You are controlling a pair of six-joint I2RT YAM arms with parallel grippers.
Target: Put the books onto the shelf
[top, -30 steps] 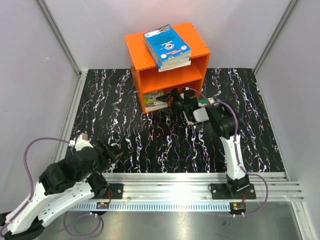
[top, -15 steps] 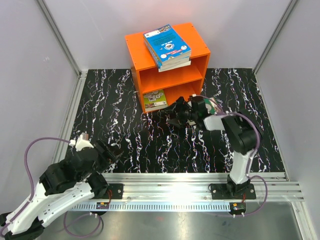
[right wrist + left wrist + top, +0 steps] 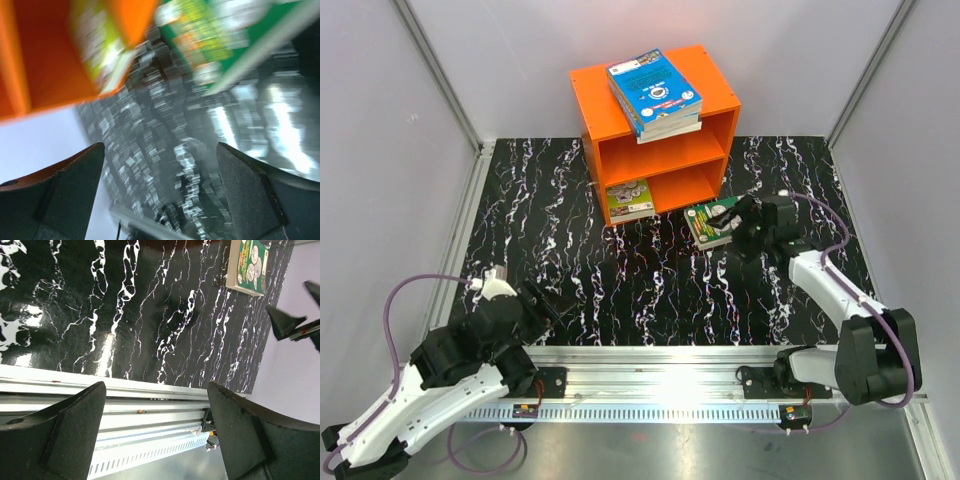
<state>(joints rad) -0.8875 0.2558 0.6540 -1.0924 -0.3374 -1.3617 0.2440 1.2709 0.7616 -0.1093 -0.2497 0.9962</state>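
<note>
Blue books (image 3: 655,92) sit atop the shelf (image 3: 592,100), and one green book (image 3: 630,198) lies in its lower compartment. We have a second green book (image 3: 707,218) left on the tabletop (image 3: 620,285) — left jaws and right jaws both spread, empty.

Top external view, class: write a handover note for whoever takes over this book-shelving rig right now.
Left gripper: open, empty, near its base.
Right gripper: open, empty, at the green coin book lying on the table before the orange shelf.
Done: blue books stacked on the shelf's top; second green book in its lower compartment.
Left: shelve the coin book.
</note>
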